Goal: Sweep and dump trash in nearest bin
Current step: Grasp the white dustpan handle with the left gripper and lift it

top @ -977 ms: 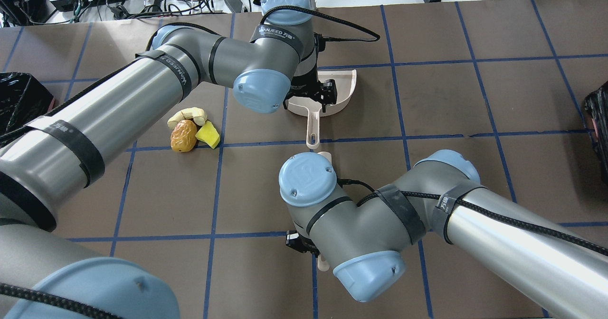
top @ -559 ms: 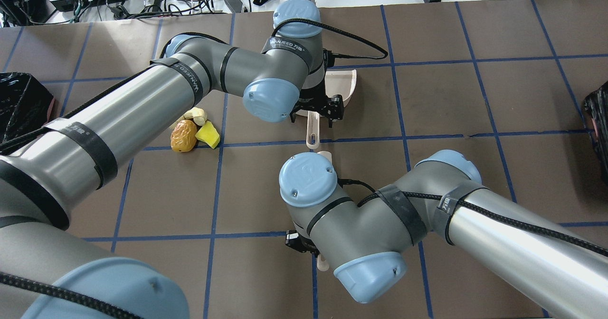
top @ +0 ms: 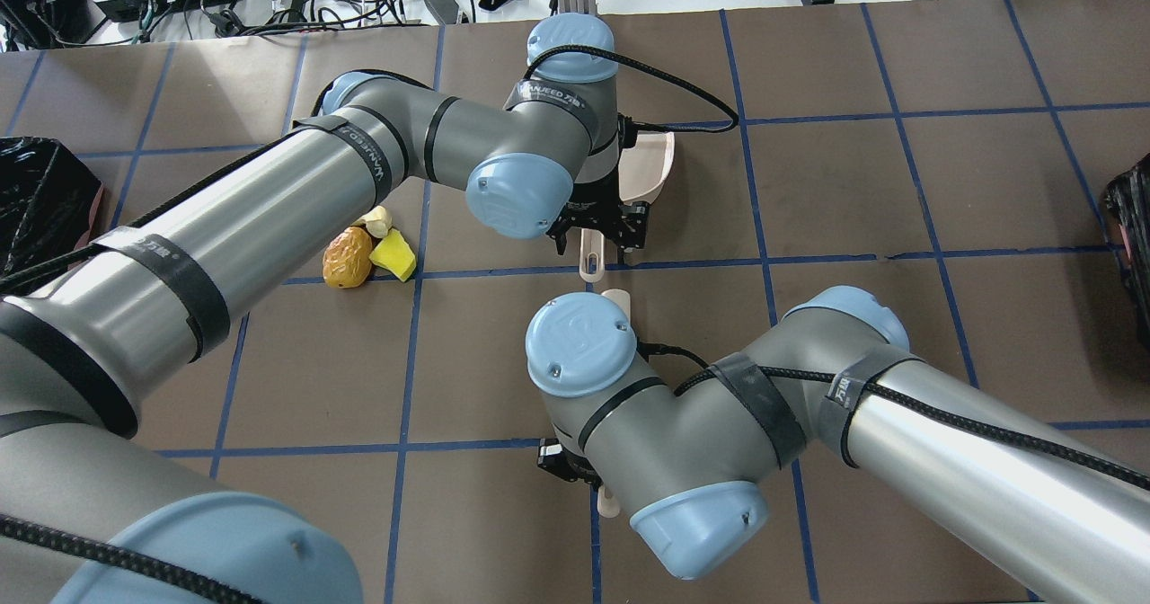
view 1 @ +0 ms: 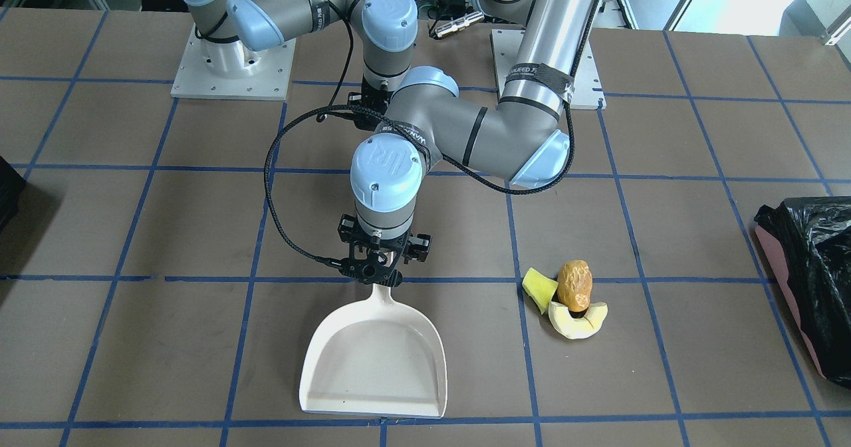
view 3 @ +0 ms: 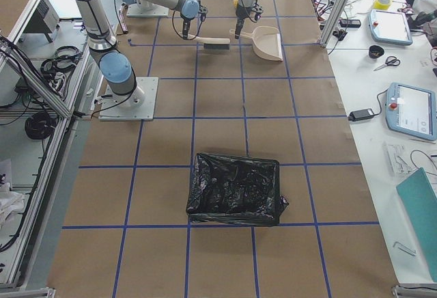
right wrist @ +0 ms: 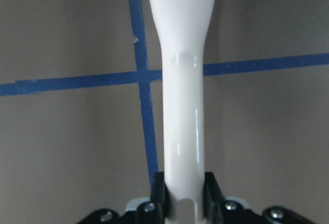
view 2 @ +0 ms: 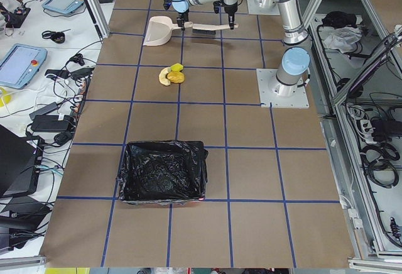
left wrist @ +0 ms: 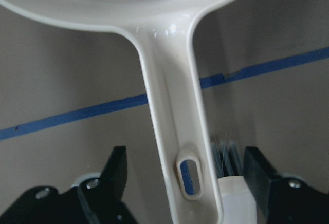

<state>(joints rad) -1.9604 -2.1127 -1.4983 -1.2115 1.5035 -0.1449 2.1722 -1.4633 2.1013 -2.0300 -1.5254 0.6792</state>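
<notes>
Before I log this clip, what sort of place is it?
Probably a robotics lab: a brown table gridded with blue tape, teach pendants on the side bench, loose cables beside them.

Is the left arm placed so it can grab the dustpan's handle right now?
Probably yes. The left end effector hangs open astride the dustpan handle, with the brush's tip also between its fingers. The brush ends close beside one finger and might get nudged as they shut.

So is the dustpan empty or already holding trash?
Empty. The dustpan is bare inside; the trash lies apart from it.
</notes>
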